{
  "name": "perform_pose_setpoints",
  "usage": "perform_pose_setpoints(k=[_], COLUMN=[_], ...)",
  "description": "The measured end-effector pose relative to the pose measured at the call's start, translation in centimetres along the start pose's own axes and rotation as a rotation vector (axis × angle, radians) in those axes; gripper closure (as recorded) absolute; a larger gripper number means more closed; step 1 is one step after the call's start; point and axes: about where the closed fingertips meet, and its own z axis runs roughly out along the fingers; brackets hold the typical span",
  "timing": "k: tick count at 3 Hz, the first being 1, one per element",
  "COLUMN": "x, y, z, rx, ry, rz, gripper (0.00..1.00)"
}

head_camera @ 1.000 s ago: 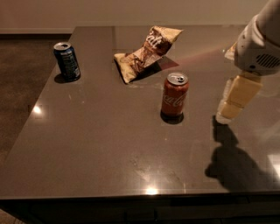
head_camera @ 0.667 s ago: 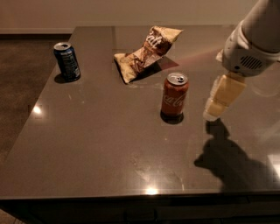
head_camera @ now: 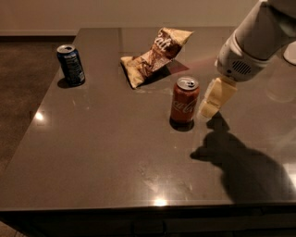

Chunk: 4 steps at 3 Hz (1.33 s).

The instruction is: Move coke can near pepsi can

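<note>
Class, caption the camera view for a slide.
Gripper hovers beside upright coke can; pepsi can stands across the table.

Looks like an office break area: dark polished counter (head_camera: 101,152), speckled floor (head_camera: 23,60), pale wall (head_camera: 115,14). Chip bag (head_camera: 155,55), pepsi can (head_camera: 70,65) and coke can (head_camera: 185,99) out. Gripper (head_camera: 210,105) hangs just beside coke can.

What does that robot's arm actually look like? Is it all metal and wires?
No bare wires show. The arm is a thick, rounded tube in a smooth pale grey-white shell, with a patch of small vent holes near its end. The gripper, close beside the coke can, is a blocky, segmented cream-yellow piece, narrower than the arm.
</note>
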Motion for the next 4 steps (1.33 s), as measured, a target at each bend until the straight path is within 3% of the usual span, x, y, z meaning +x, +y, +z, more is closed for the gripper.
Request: perform_pose_setpoints(k=[3, 4], x=[-2.7, -3.3], y=[-0.6, 0.0], z=[2.7, 3.0], rx=[-0.073, -0.091], ry=[-0.129, -0.161], rz=[0.042, 0.041], gripper=[0.00, 0.18])
